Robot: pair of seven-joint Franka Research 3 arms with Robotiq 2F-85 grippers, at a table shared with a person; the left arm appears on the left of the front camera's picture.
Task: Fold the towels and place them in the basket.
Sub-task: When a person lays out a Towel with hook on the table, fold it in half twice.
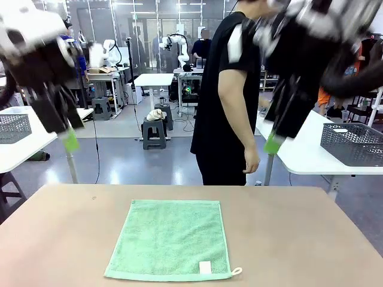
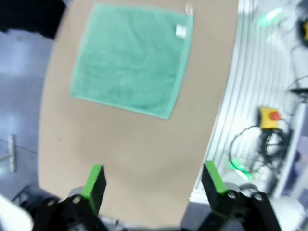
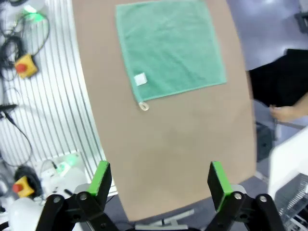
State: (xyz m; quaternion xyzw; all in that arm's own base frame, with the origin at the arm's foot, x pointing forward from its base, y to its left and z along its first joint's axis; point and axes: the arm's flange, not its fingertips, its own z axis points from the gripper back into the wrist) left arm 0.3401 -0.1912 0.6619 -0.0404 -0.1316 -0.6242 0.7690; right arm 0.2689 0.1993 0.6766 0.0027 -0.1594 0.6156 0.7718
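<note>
While the mint green towel (image 1: 170,239) lies flat for folding, your left gripper (image 2: 154,180) and right gripper (image 3: 158,180) hover above, jaws spread wide, empty.

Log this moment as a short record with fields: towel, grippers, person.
towel: mint green towel flat, unfolded on the table, label and loop at its near right corner
left gripper: open, above the table, empty
right gripper: open, above the table, empty
person: standing at the far side, hands off the towel
</note>
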